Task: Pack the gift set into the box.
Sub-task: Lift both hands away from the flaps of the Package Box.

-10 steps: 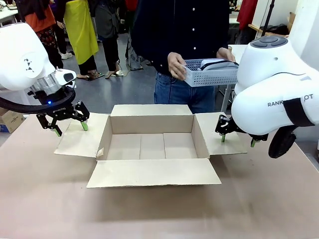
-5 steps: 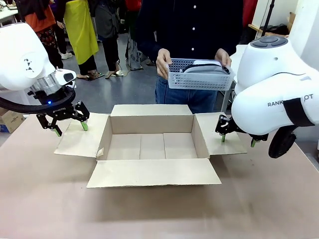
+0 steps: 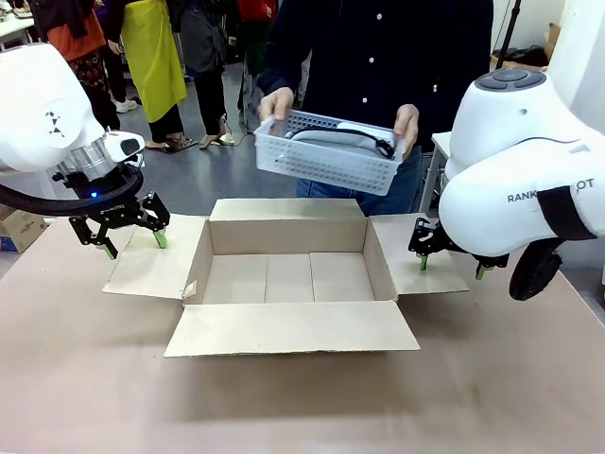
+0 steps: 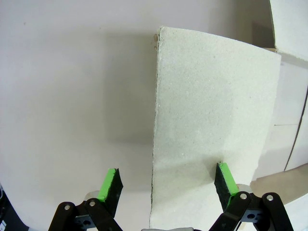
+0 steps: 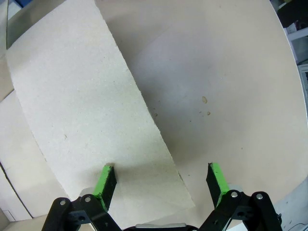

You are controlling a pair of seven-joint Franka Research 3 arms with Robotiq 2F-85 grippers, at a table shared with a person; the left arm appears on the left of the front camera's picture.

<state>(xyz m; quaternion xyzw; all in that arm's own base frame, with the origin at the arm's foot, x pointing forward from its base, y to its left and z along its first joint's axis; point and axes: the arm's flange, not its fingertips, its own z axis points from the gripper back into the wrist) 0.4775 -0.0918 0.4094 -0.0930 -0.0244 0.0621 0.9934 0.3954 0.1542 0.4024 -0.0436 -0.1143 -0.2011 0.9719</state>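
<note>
One box [image 3: 288,235] — four flaps out, one basket [image 3: 321,165] above, left gripper [image 3: 135,247], right gripper [image 3: 451,269] both spread

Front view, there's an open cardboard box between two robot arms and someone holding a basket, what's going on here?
The box lies open and empty on the table, its four flaps spread out. A person at the far side holds a white perforated basket, with a grey and white item inside, above the box's far edge. The left gripper and right gripper are both open, each straddling the edge of a side one of those flaps.
</note>
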